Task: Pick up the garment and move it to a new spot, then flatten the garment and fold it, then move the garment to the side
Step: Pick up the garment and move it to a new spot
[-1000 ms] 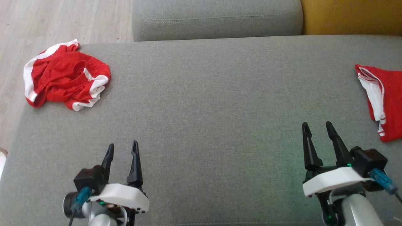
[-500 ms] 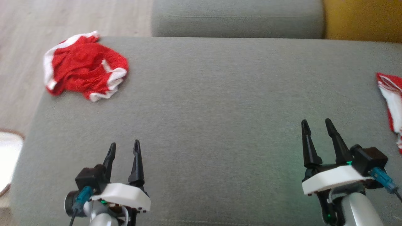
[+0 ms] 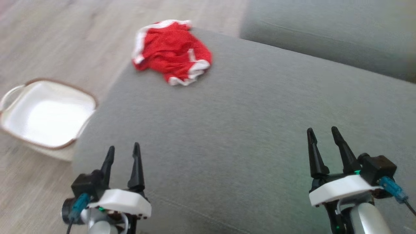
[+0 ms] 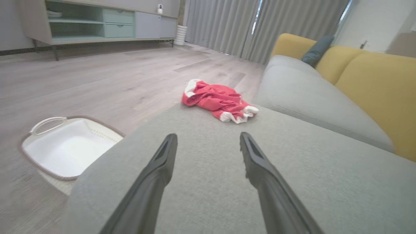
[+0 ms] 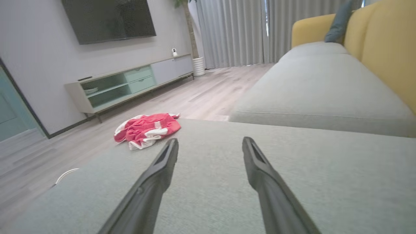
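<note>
- Your left claw (image 3: 123, 147) sits at the near left over the grey sofa cushion (image 3: 247, 130), fingers spread wide and holding nothing.
- Your right claw (image 3: 322, 129) is at the near right, also wide open and empty, with plain cushion fabric under it.
- The garment (image 3: 170, 52), red with white trim, lies in a crumpled heap at the cushion's far left corner, right at the edge by the wood floor (image 3: 65, 39). It's well apart from both claws.
- A white basket (image 3: 48, 113) with a brown rim stands on the floor just left of the cushion, on your left claw's side.
- A second grey cushion (image 3: 325, 35) sits at the far right, with a yellow backrest (image 4: 373, 84) behind it.
</note>
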Motion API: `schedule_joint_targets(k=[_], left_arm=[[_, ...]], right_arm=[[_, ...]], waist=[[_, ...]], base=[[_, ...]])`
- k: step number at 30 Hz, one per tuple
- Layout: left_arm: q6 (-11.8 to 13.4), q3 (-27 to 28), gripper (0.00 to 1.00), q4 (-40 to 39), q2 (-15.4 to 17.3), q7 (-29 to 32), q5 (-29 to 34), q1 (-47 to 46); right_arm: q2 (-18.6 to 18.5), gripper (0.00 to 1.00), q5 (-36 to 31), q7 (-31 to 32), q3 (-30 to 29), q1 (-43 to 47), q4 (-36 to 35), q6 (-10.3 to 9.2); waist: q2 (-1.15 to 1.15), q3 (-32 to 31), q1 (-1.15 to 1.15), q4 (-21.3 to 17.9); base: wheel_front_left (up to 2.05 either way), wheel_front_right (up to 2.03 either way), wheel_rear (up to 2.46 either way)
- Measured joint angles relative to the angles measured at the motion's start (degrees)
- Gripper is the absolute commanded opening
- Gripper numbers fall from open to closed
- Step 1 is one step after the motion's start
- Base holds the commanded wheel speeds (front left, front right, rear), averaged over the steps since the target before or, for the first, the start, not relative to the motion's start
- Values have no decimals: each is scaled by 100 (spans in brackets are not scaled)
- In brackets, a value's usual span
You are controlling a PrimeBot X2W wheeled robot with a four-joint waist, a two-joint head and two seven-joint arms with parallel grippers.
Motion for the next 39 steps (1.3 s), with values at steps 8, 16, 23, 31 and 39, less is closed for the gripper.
schedule_joint_targets(k=[8, 16, 23, 31, 39], left_arm=[[91, 305, 100, -154, 58, 0, -18, 365], [88, 509, 100, -369, 289, 0, -18, 417], [-100, 659, 100, -527, 976, 342, 110, -786], [-973, 445, 100, 115, 1516, 1089, 134, -3145], [-1322, 235, 100, 1483, 1800, 2046, -162, -4773]], right_arm=[[5, 100, 44, 2, 231, -19, 8, 0], [8, 100, -31, 87, 200, -31, -99, 0], [5, 100, -352, 289, 69, -396, -431, 0], [-3, 100, -671, 513, 115, -951, -902, 0], [-11, 100, -768, 564, 152, -1297, -1095, 0]], waist=[[0, -30, 0, 766], [0, 163, 0, 731], [0, 639, 0, 382], [0, 1373, 2, -225], [0, 2063, 2, -1046]], base=[[0, 0, 0], [0, 0, 0], [0, 0, 0], [0, 0, 0], [0, 0, 0]])
